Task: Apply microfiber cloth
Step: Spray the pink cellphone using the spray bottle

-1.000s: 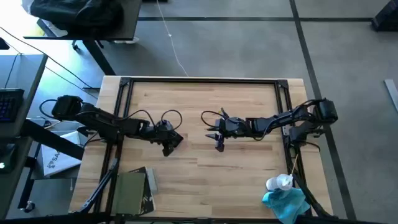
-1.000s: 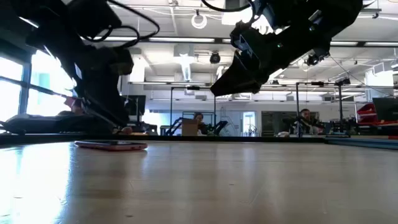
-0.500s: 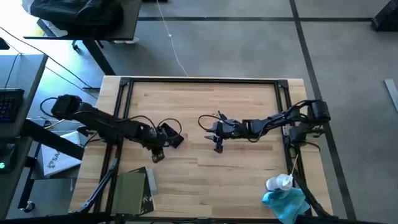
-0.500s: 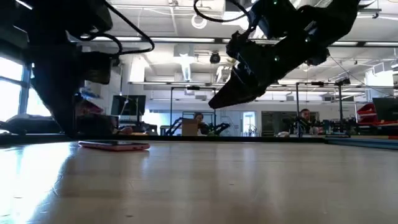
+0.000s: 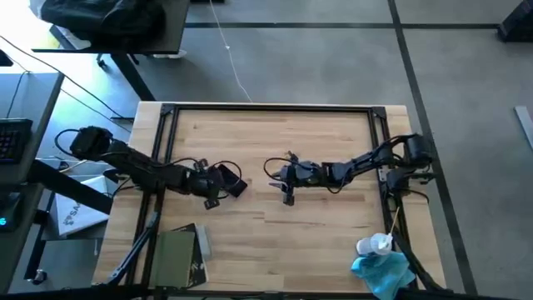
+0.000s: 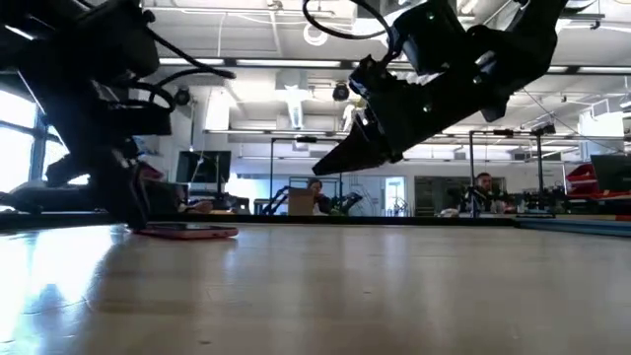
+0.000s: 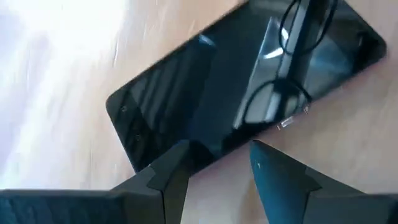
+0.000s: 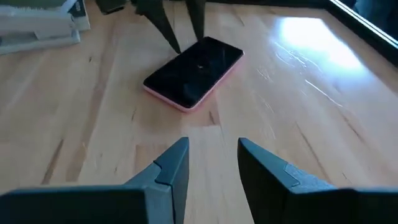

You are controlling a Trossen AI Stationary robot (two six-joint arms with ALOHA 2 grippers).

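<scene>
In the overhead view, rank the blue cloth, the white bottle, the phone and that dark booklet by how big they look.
1. The dark booklet, at the table's near left edge.
2. The microfiber cloth, at the near right corner.
3. The white bottle and the phone: not ranked, since the left claw hides part of the phone.

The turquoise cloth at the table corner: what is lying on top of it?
A small white bottle lies at the microfiber cloth's edge, partly overlapping it. Anything underneath the cloth is hidden.

A black-screened phone (image 8: 193, 72) in a pink case lies on the wooden table (image 5: 325, 225).
</scene>
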